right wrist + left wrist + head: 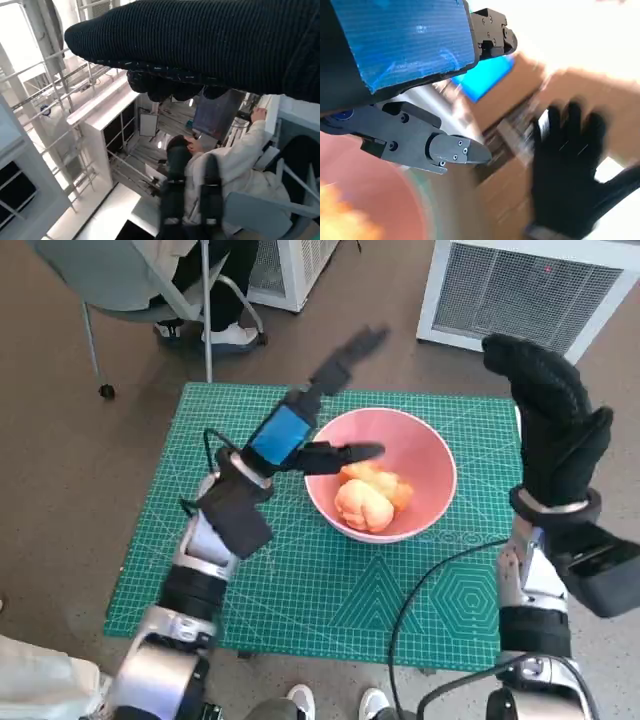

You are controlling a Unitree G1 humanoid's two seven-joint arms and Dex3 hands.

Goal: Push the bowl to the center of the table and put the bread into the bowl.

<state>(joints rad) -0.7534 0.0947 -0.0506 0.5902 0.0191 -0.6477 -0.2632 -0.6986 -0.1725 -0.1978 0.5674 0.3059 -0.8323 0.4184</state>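
The bread (368, 497) already sits in the bowl (432, 465); move your empty, spread left hand (300, 440) to the left, clear of the bowl's rim.

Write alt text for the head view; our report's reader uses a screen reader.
Bread lies inside a pink bowl on a green cutting mat. The left robot hand, fingers apart, is above the bowl's edge; the gloved right robot hand is raised beside the table.
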